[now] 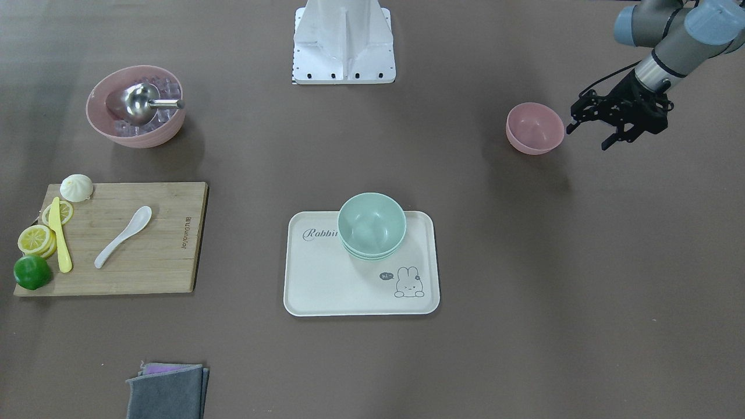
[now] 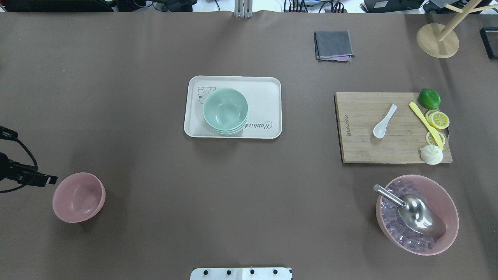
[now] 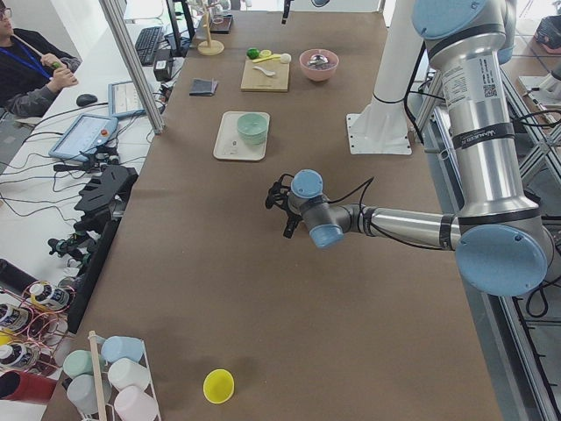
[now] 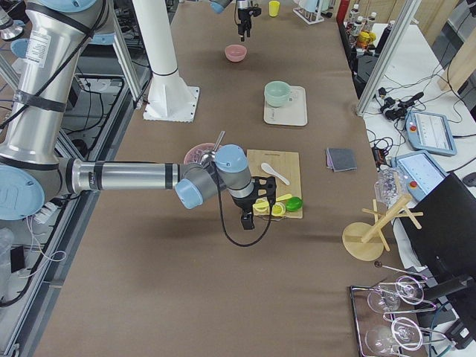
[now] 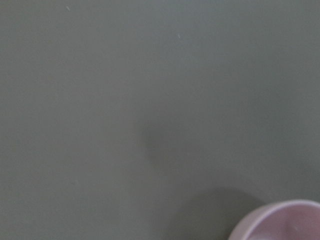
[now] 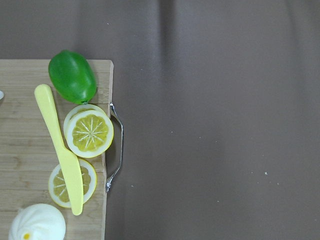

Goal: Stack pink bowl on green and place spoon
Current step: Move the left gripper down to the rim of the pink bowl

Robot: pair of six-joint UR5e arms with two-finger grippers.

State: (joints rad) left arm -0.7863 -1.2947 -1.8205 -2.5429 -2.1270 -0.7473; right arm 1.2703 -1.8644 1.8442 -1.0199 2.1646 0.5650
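A small pink bowl (image 1: 534, 128) stands empty on the brown table, also in the overhead view (image 2: 79, 197) and at the lower right of the left wrist view (image 5: 280, 222). My left gripper (image 1: 589, 135) is open and empty, just beside that bowl and apart from it. Stacked green bowls (image 1: 371, 224) sit on a cream tray (image 1: 326, 285). A white spoon (image 1: 123, 235) lies on a wooden cutting board (image 1: 157, 262). My right gripper (image 4: 247, 219) shows only in the exterior left and right views, above the table past the board's fruit end; I cannot tell whether it is open.
A large pink bowl (image 1: 135, 105) holds ice cubes and a metal scoop. A lime (image 6: 73, 76), lemon slices (image 6: 89, 133), a yellow knife (image 6: 59, 148) and a white bun (image 6: 37, 224) lie on the board. A grey cloth (image 2: 334, 45) lies far off.
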